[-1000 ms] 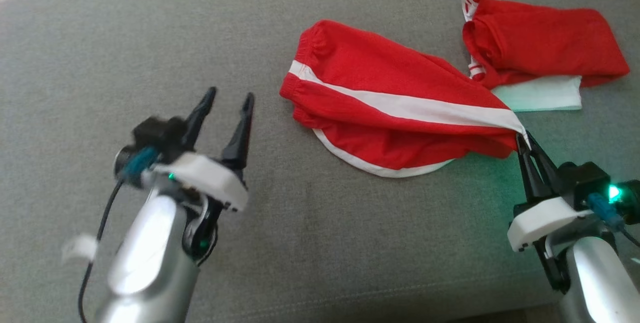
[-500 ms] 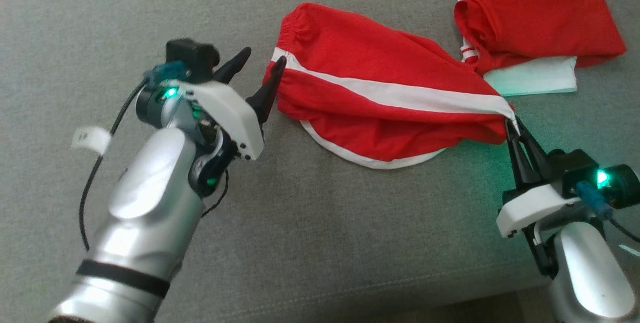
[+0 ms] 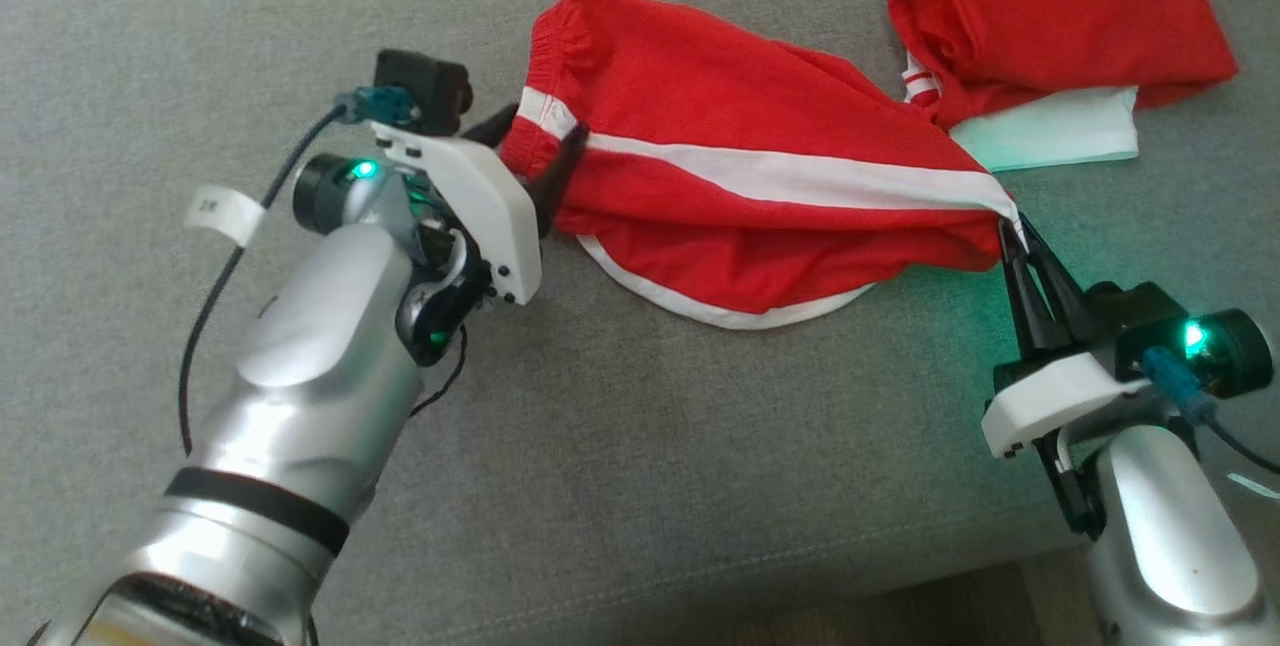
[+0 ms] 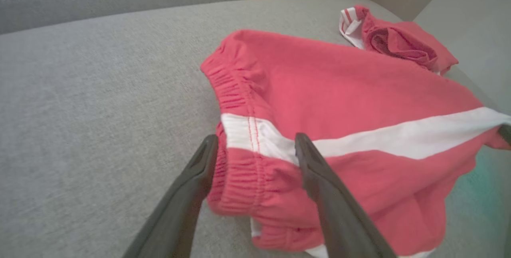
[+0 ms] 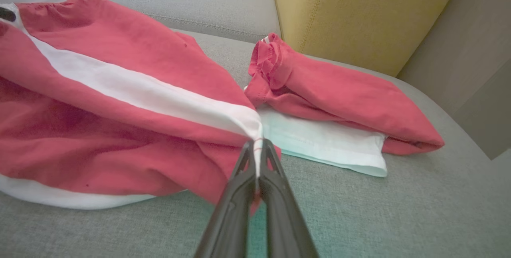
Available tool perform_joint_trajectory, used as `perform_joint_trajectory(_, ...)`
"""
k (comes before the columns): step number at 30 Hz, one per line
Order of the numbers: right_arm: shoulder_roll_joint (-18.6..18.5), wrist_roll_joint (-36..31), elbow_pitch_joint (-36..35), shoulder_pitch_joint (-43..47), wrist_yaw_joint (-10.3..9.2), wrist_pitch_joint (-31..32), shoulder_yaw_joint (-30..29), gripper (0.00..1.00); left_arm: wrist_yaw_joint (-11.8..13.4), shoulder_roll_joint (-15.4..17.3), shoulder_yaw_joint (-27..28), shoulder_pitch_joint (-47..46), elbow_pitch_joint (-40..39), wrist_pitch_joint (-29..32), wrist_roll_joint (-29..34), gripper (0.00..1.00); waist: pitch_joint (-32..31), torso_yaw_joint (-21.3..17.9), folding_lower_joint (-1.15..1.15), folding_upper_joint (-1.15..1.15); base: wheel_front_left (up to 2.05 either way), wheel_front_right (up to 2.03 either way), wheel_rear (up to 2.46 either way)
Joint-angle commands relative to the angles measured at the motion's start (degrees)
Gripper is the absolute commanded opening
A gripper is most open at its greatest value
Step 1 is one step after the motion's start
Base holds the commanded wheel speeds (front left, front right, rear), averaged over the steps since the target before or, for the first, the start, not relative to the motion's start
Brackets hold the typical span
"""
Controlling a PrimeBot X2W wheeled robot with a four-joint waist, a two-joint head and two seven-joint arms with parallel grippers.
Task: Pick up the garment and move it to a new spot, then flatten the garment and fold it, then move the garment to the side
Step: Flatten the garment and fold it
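Observation:
The garment (image 3: 720, 126) is a pair of red shorts with a white side stripe and white hem, lying on a grey sofa seat. My right gripper (image 3: 1012, 238) is shut on the stripe's hem end at the garment's right corner; the right wrist view shows the fabric (image 5: 119, 102) pinched between its fingers (image 5: 235, 206). My left gripper (image 3: 535, 141) stands open at the elastic waistband, one finger on each side of the band's edge. In the left wrist view the waistband (image 4: 239, 162) lies between the two spread fingers (image 4: 319, 186).
A second red garment (image 3: 1060, 16) lies folded over a pale white cloth (image 3: 1060, 136) at the far right of the seat. A yellow cushion (image 5: 359, 14) stands behind it. The grey seat (image 3: 200, 46) stretches away to the left, and its front edge (image 3: 800, 576) runs below the arms.
My left arm has reached down and to the right, bringing its open fingers from bare seat onto the waistband. The right gripper keeps its hold. The head camera has shifted slightly.

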Motion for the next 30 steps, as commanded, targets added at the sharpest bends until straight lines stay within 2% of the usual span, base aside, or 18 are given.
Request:
perform_joint_trajectory(1,-0.03,-0.47,-1.24,-1.0,-0.05,-0.91,1.03,0.0,0.0,1.31,0.88,-3.25,-1.23,-0.23,-0.41,1.0,0.09,-0.14,0.0,0.0,0.0,0.0,0.0)
perform_joint_trajectory(17,0.26,-0.8,-0.09,-1.49,-0.05,-1.27,0.7,0.0,0.0,1.87,-4.09,-6.07,2.92,-3.95,-3.94,1.0,-0.19,-0.24,0.0,0.0,0.0,0.0,0.0)
perform_joint_trajectory(18,0.27,-0.81,-0.08,-1.54,-0.05,-1.27,0.74,0.0,0.0,1.89,-4.4,-6.15,3.05,-3.95,-4.19,0.92,-0.21,-0.24,0.0,0.0,0.0,0.0,0.0)
perform_joint_trajectory(19,0.28,-0.82,-0.08,-1.58,-0.05,-1.27,0.76,0.0,0.0,1.92,-4.67,-6.25,3.18,-3.98,-4.45,0.79,-0.23,-0.25,0.0,0.0,0.0,0.0,0.0)
perform_joint_trajectory(21,0.31,-0.81,-0.06,-1.62,-0.05,-1.28,0.77,0.0,0.0,1.98,-5.15,-6.44,3.4,-4.13,-4.96,0.14,-0.25,-0.25,0.0,0.0,0.0,0.0,0.0)
perform_joint_trajectory(22,0.32,-0.82,-0.06,-1.61,-0.05,-1.27,0.77,0.0,0.0,2.0,-5.4,-6.54,3.51,-4.21,-5.21,0.0,-0.25,-0.24,0.0,0.0,0.0,0.0,0.0)
perform_joint_trajectory(30,0.17,-0.9,0.19,-1.35,-0.05,-1.18,0.53,0.0,0.0,2.39,-6.71,-7.32,4.24,-6.78,-6.35,0.0,-0.78,0.24,0.0,0.0,0.0,0.0,0.0)
